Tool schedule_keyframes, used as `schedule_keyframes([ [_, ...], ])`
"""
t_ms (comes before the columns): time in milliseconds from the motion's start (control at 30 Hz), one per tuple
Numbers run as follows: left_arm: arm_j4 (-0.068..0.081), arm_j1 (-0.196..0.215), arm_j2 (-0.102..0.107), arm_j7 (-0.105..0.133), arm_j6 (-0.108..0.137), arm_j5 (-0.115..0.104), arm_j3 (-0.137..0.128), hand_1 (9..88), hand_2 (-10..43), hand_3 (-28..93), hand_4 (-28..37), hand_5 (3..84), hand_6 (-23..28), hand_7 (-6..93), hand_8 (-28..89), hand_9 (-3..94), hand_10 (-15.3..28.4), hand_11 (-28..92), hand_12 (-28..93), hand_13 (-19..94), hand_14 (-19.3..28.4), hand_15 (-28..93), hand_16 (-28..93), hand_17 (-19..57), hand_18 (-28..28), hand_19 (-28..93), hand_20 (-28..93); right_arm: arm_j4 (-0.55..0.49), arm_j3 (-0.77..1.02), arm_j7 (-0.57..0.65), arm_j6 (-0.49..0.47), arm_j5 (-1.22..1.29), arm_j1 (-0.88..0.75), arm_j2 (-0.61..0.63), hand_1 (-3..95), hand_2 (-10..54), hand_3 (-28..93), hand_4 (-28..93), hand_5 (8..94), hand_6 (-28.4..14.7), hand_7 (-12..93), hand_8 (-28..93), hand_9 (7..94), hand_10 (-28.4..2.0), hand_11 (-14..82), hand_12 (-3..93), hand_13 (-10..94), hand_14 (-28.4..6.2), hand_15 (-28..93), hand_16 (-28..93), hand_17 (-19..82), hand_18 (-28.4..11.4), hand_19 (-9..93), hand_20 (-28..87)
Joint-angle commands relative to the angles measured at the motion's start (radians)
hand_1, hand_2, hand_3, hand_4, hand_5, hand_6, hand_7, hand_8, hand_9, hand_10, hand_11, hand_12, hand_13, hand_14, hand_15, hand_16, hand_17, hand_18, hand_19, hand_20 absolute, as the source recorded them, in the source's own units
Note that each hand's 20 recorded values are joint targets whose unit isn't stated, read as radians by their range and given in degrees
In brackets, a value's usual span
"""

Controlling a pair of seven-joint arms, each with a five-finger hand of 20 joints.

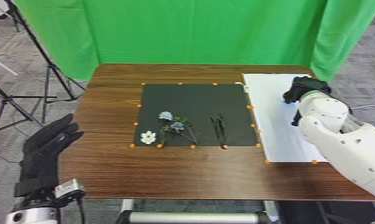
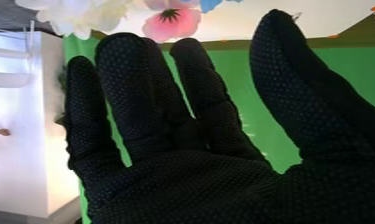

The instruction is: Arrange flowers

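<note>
Fingers of the right hand (image 2: 183, 185) are held nearly straight, thumb apart, nothing gripped, presumably so the pink flower (image 2: 177, 29) can be grasped.

Here we are in a robotics lab, studio-style!
Robot arms (image 1: 343, 142) at a brown tabletop (image 1: 166, 175), green curtain (image 1: 201, 30) hanging behind, black tripod stands (image 1: 7, 97) on the left, grey carpet (image 1: 10, 165) below, orange dots (image 1: 193, 146) edging the dark sheet (image 1: 179, 95)!
</note>
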Motion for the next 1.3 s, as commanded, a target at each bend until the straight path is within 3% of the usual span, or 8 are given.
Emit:
schedule_keyframes([
  [33, 0.001, 0.007, -0.008, 0.003, -0.003, -0.004, -0.002, 25.7, 2.8, 83, -19.8, 40.8, 10.6, 16.1, -11, 34.7, 19.9, 38, 7, 25, 27.3, 66, -17, -9.8, 21.6, 58, 5, 0.02, 0.017, -0.013, -0.027, -0.03, -0.009, -0.015, 32.4, -6.1, 88, -26, 50.2, -9.2, 17, -12, 50.1, -21.2, 20.3, 15.3, 54, -14.3, 77, 12, 14, -23.6, 77, 8],
  [367, 0.001, 0.008, -0.006, 0.007, 0.003, -0.009, -0.003, 25.7, 2.8, 83, -19.8, 40.9, 10.6, 16.2, -11, 34.7, 19.8, 38, 7, 26, 27.2, 66, -17, -9.8, 21.6, 58, 5, 0.044, 0.054, -0.021, -0.074, -0.049, -0.038, -0.046, 32.6, -6.1, 88, -26, 50.2, -8.6, 18, -12, 50.5, -20.5, 20.8, 15.5, 55, -14.2, 77, 12, 14, -23.7, 77, 10],
  [767, 0.003, -0.004, -0.009, -0.005, -0.006, -0.006, -0.002, 25.8, 2.6, 83, -19.6, 40.9, 10.6, 16.2, -11, 34.7, 19.9, 38, 7, 26, 27.3, 66, -17, -9.7, 21.6, 58, 5, 0.062, 0.047, -0.032, -0.105, -0.07, -0.033, -0.098, 32.6, -5.9, 88, -26, 47.6, -7.1, 15, -12, 50.9, -20.2, 21.0, 15.5, 55, -14.5, 77, 12, 13, -23.8, 77, 11],
  [967, 0.002, 0.001, -0.014, -0.007, -0.007, -0.004, -0.006, 25.8, 2.6, 83, -19.7, 40.9, 10.6, 16.3, -11, 34.7, 19.9, 38, 7, 26, 27.3, 66, -17, -9.7, 21.6, 58, 5, 0.068, 0.045, -0.033, -0.11, -0.094, -0.044, -0.103, 33.0, -5.5, 88, -26, 50.8, -6.3, 17, -12, 52.6, -19.4, 21.6, 15.5, 55, -14.1, 77, 12, 13, -23.9, 76, 12],
  [1200, 0.002, -0.002, -0.012, -0.008, -0.006, -0.003, -0.003, 25.8, 2.6, 83, -19.7, 40.9, 10.6, 16.3, -11, 34.7, 19.9, 38, 7, 26, 27.4, 66, -17, -9.7, 21.6, 58, 5, 0.091, 0.021, -0.039, -0.052, -0.144, -0.042, -0.097, 39.2, -4.2, 84, -28, 61.6, -3.1, 21, -14, 67.0, -13.8, 26.1, 15.5, 62, -10.7, 74, 13, 17, -22.4, 77, 11],
  [1300, 0.002, -0.005, -0.011, -0.011, -0.006, -0.004, -0.001, 25.9, 2.6, 83, -19.7, 40.9, 10.6, 16.3, -11, 34.8, 19.9, 38, 7, 26, 27.3, 66, -17, -9.7, 21.6, 58, 5, 0.124, 0.007, -0.064, -0.008, -0.199, -0.032, -0.099, 45.1, -5.1, 78, -28, 66.5, -2.1, 24, -5, 73.9, -11.2, 23.3, 19.5, 66, -9.0, 71, 15, 18, -21.7, 78, 10],
])
